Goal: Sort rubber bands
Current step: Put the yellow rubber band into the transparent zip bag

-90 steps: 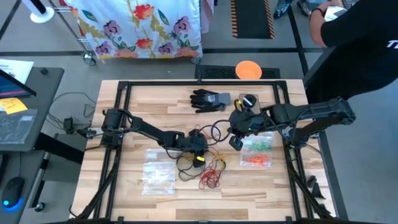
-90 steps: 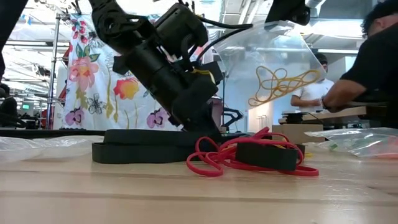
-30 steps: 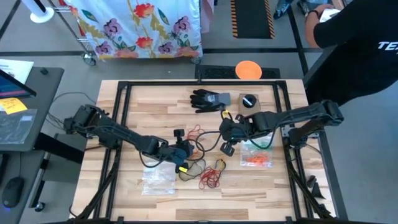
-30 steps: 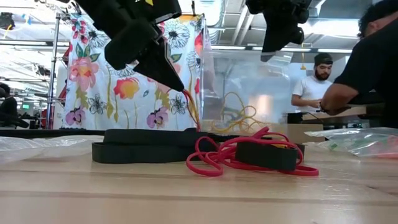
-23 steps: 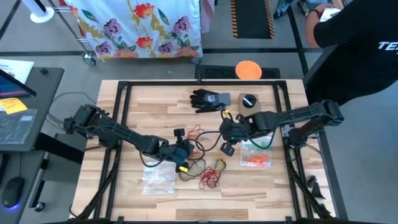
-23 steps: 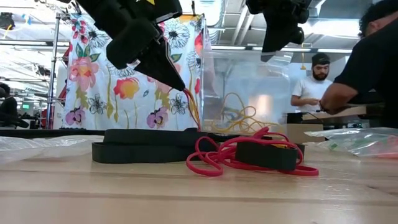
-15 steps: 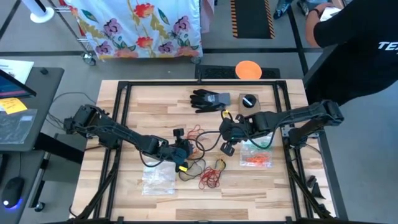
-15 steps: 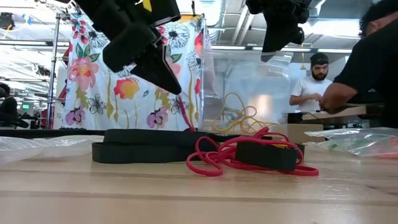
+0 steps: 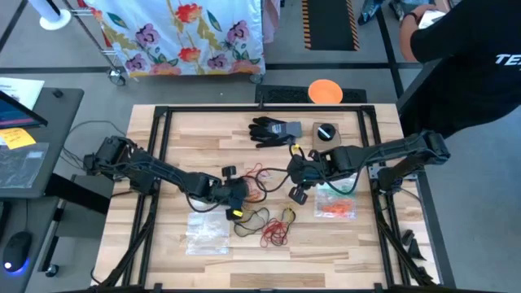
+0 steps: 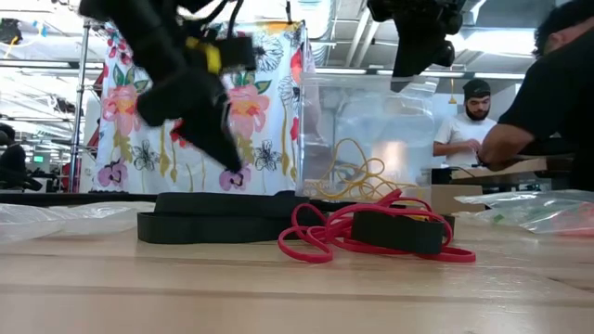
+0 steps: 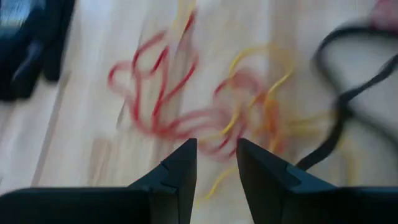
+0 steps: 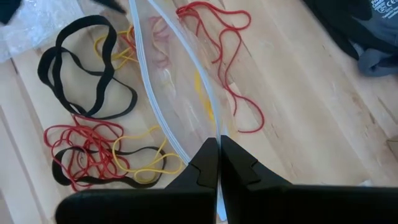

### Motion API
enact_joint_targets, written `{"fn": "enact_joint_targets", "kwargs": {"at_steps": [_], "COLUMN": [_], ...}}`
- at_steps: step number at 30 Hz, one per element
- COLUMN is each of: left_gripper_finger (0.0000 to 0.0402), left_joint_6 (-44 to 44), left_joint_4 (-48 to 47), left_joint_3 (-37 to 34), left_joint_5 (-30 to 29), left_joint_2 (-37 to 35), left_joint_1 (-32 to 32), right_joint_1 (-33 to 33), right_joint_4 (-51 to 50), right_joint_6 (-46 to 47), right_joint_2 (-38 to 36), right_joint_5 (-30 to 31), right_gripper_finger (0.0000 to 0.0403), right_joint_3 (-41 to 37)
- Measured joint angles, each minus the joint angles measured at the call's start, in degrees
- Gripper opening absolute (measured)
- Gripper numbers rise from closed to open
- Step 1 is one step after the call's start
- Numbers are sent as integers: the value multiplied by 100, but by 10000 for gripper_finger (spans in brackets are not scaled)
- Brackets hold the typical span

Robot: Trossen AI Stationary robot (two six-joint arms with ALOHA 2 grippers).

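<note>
Loose rubber bands lie mid-table: thin red ones (image 9: 256, 174), black loops (image 9: 251, 216) and a red and yellow tangle (image 9: 278, 231). My left gripper (image 9: 234, 195) hovers open over red and yellow bands (image 11: 205, 112), holding nothing. My right gripper (image 9: 295, 193) is shut on a clear plastic bag (image 10: 362, 121). The bag hangs under the gripper, with yellow bands (image 10: 351, 173) inside it. In the low view, black bands (image 10: 213, 221) and red bands (image 10: 353, 237) lie in front. My right gripper pinches the clear bag's thin upper edge (image 12: 216, 127) between its two fingers, which slant down from above. The bag hangs below the fingers, spread wide, and reaches down to table level behind the loose bands.
A black glove (image 9: 273, 130), a black round object (image 9: 326, 132) and an orange disc (image 9: 325, 91) sit at the far side. Flat clear bags lie at the right (image 9: 335, 200), holding green and orange bands, and at the near left (image 9: 205, 232). A person (image 9: 472, 49) stands beyond the right corner.
My left gripper has swung toward the table's left and risen a little, tipping as it went. The red band that hung from its fingertips beside the bag has dropped away. My right gripper and the bag have come down a little.
</note>
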Motion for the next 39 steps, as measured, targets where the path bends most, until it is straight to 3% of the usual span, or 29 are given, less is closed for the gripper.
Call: {"fn": "enact_joint_targets", "kwargs": {"at_steps": [9,13,17,23,31,34,37,39], "left_gripper_finger": [111,111,111,111,110,85,24,10], "left_joint_6": [-78,195,411,428,469,471,502,508], "left_joint_4": [487,1274,1652,1584,2044,2034,1866,1772], "left_joint_3": [-810,-1037,-1062,-1064,-1047,-1042,-994,-1000], "left_joint_5": [-148,390,743,676,751,788,885,890], "left_joint_2": [0,0,0,15,733,787,607,426], "left_joint_1": [593,723,755,813,1079,1106,1105,1102], "right_joint_1": [4,4,2,2,5,41,35,35], "right_joint_4": [-11,-11,-13,-16,-37,-42,-46,-59], "right_joint_6": [-46,-52,-66,-65,-59,-64,-134,-135], "right_joint_2": [-4,-4,-4,-4,-4,-4,-4,-4], "right_joint_5": [-7,-7,-9,-42,-160,-168,-175,-175], "right_gripper_finger": [5,5,5,5,5,5,5,5], "right_joint_3": [0,0,0,0,0,0,0,0]}}
